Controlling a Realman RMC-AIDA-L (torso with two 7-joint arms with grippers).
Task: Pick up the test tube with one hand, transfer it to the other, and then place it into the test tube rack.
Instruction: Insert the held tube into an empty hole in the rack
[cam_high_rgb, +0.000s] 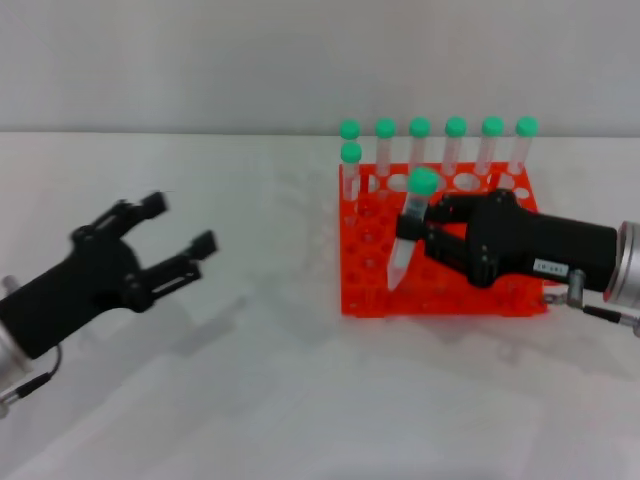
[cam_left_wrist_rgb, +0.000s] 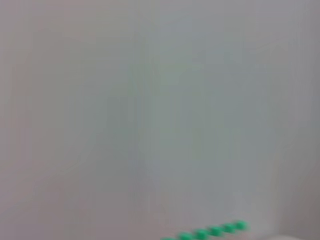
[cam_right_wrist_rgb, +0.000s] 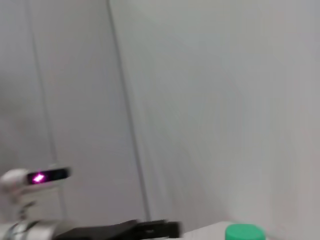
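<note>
The test tube (cam_high_rgb: 408, 232) stands nearly upright over the orange-red test tube rack (cam_high_rgb: 440, 292), green cap up and slightly toward the right, pointed tip down at the rack's front holes. The right gripper (cam_high_rgb: 432, 232) clamps it just below the cap. 7 other green-capped tubes (cam_high_rgb: 455, 148) stand along the rack's back (1 a row nearer). The left gripper (cam_high_rgb: 165, 243) hangs over the white table (cam_high_rgb: 250, 400), fingers spread, holding nothing.

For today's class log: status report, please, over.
Right gripper shut on test tube, tilted over test tube rack. Left gripper open, empty, clear of rack. Seven tubes racked behind; nothing blocking.
</note>
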